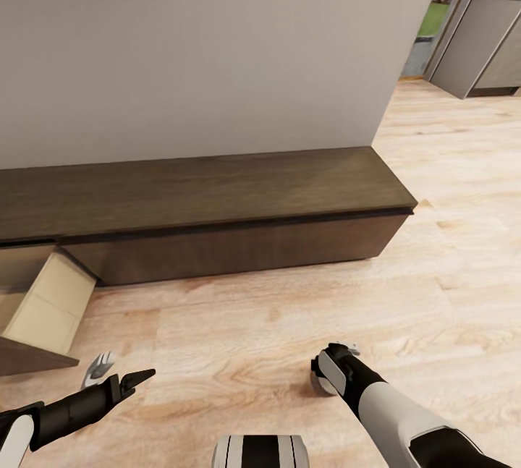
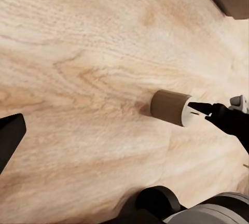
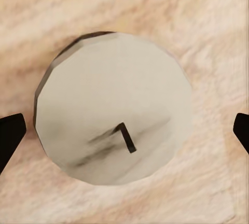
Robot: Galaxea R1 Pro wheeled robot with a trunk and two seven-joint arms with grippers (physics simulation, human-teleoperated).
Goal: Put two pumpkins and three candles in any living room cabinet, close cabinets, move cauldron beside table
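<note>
The step in hand looks like picking up a candle (image 3: 111, 107) from the floor (image 1: 253, 323). It stands upright at lower right of the head view, directly under the right pincer (image 1: 334, 361). In the right wrist view its pale round top and dark wick lie centred between the two finger tips at the frame's edges, so that pincer is wide and holds nothing. The left pincer (image 1: 134, 381), at lower left, hangs over bare floor; I cannot tell how wide it stands. The cabinet (image 1: 217, 215) runs across mid-frame against the wall, one drawer (image 1: 43, 309) pulled open at the left edge. Next, the right pincer should descend around the candle, close, then carry it to that drawer.
</note>
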